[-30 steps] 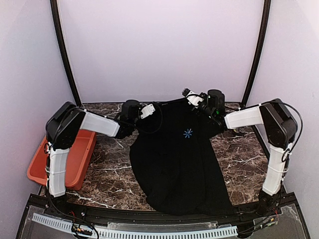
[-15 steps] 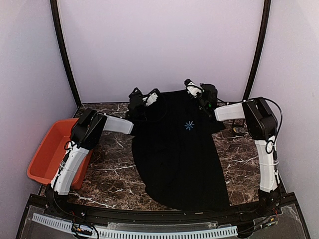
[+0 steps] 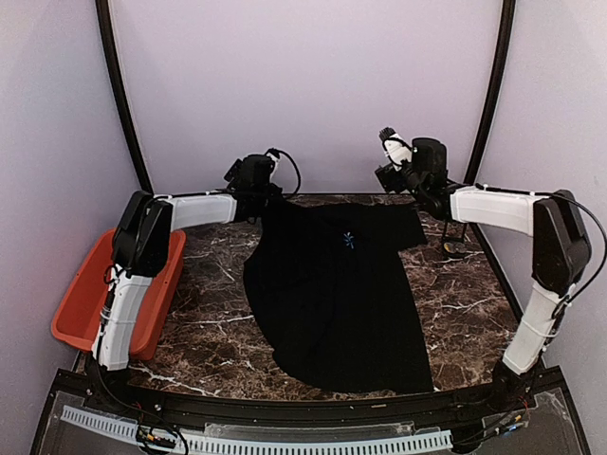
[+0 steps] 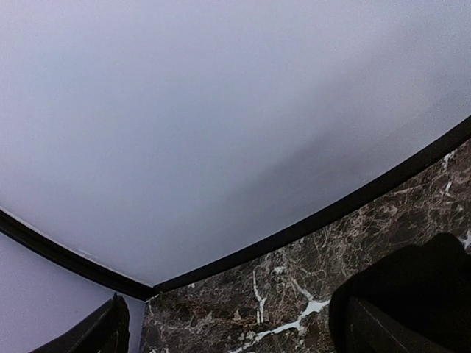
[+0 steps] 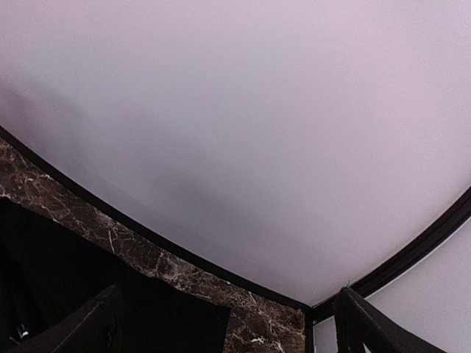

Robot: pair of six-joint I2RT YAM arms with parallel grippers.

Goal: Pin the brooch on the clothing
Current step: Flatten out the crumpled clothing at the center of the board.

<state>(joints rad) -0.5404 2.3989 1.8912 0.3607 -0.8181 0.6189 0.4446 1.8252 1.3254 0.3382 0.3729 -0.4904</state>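
Note:
The clothing (image 3: 337,303), a black T-shirt, lies spread on the marble table (image 3: 199,322), the small blue starburst brooch (image 3: 349,239) near the far end. My left gripper (image 3: 248,172) hovers at the shirt's far left corner. In the left wrist view it (image 4: 235,301) is open and empty over bare marble, with black cloth (image 4: 423,283) at the lower right. My right gripper (image 3: 394,156) is raised above the far right corner. In the right wrist view it (image 5: 229,294) is open and empty, with the shirt (image 5: 66,268) below left.
An orange bin (image 3: 90,299) sits off the table's left edge. A small dark item (image 3: 455,246) lies on the marble right of the shirt. The back wall (image 3: 303,95) and black frame posts (image 3: 119,95) stand close behind both grippers.
Both grippers went from shut to open and let go of the shirt's shoulders. The shirt's top dropped onto the table. Both arms stretched toward the back wall, the right one higher.

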